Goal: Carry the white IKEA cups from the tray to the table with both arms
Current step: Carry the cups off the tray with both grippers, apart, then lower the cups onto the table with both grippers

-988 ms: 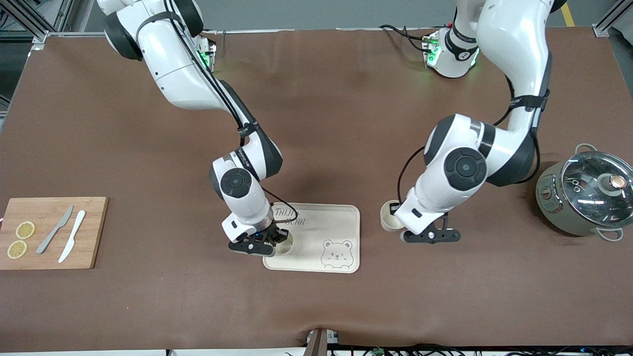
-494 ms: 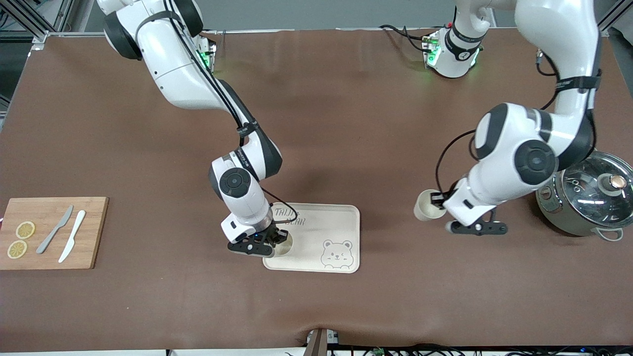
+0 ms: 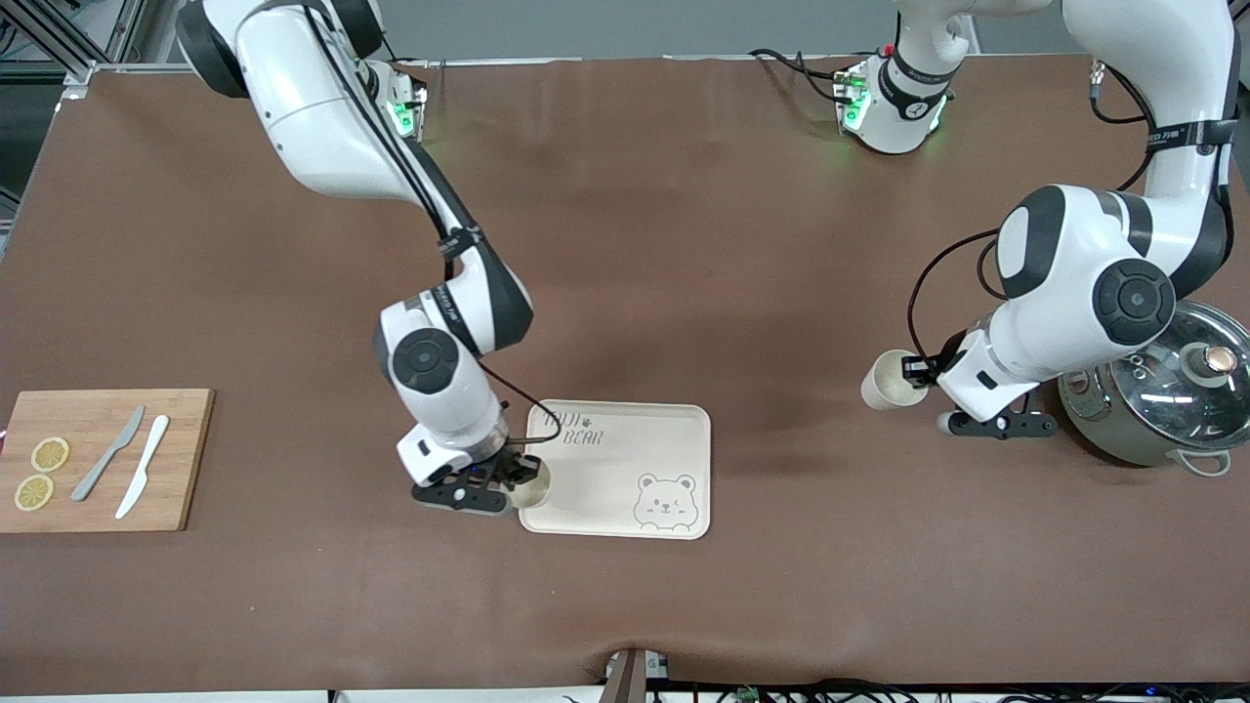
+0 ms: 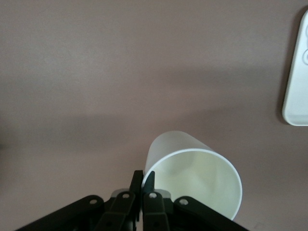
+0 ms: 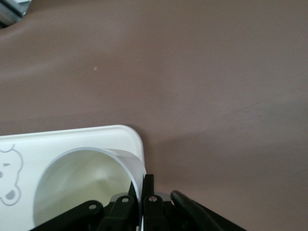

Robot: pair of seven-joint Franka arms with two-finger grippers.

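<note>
- Two small cream-white cups with no handles are each held by a black two-finger gripper, pinched at the rim
- The right gripper point(image 3: 508, 480) is clenched on the wall of one white cup point(image 3: 530, 483), at the edge of the cream tray with the bear face point(image 3: 674, 430) that points toward the right arm's end; bare brown table point(image 3: 293, 586) lies just past that edge
- The left gripper point(image 3: 928, 386) is clenched on the other white cup point(image 3: 889, 392), held over bare table, well apart from the tray and near the round grey-green pot with a glass lid point(image 3: 1162, 391)
- Each cup hangs open side up, so I think the left one just needs to go straight down, and the right one must first move clear of the tray
</note>
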